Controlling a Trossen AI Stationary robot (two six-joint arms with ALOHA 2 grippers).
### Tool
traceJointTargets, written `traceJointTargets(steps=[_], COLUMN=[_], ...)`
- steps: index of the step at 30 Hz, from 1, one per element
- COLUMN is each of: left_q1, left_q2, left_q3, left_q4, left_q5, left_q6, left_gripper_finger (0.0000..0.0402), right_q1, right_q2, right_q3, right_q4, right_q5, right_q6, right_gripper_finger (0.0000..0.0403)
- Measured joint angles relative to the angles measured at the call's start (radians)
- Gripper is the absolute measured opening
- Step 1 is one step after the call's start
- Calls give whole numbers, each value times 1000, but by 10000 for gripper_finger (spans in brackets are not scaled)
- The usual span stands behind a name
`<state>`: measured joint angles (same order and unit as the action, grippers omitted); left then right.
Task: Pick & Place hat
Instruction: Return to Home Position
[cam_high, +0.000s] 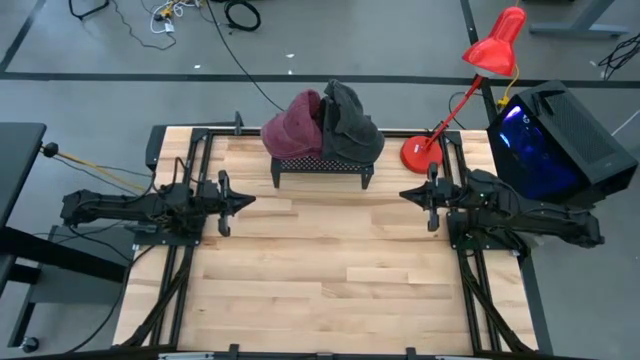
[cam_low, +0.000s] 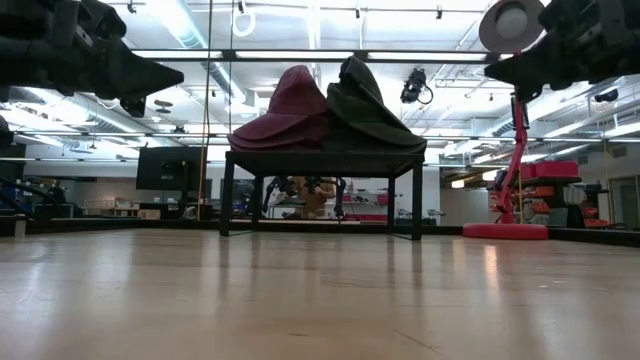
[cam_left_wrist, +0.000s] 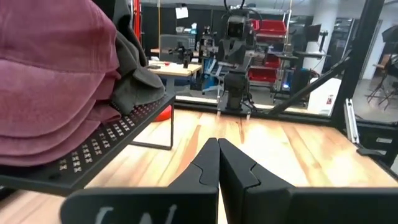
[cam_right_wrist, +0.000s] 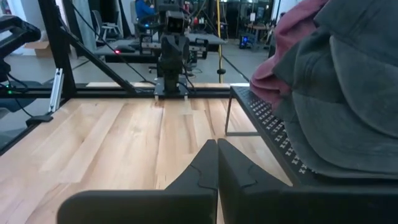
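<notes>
The red caps (cam_high: 293, 122) and the black caps (cam_high: 352, 125) sit in two piles at the upper centre of the high view, red on the left and black on the right, pressed side by side. Both piles rest on a black perforated shelf (cam_high: 320, 170) that stands on the worktop (cam_high: 330, 275) near its upper edge.

The left gripper (cam_high: 248, 200) is at the left middle of the frame, below and left of the shelf and well apart from it, pointing toward the centre. Its jaws are pressed together with nothing between them, as the left wrist view confirms. The right gripper (cam_high: 404, 193) mirrors it at the right middle, below and right of the shelf, jaws likewise closed on nothing. In the low view both arms show in the top corners, clear above the worktop.

A red desk lamp (cam_high: 494, 45) rises at the upper right, its base just right of the shelf. A dark computer case (cam_high: 565, 140) glowing blue stands at the right edge.
</notes>
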<state>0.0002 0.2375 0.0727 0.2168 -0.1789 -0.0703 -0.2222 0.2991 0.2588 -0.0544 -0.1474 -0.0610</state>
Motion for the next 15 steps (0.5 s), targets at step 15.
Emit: traceJointTargets(steps=[15], left_q1=[0], left_q2=[2], left_q3=[0], left_q4=[-13], left_q5=[12], left_q6=[-16], left_gripper_finger=[0], right_q1=[0], right_q2=[-84], right_q3=[0], right_q4=[-53], right_q5=[17], right_q6=[-56], right_gripper_finger=[0])
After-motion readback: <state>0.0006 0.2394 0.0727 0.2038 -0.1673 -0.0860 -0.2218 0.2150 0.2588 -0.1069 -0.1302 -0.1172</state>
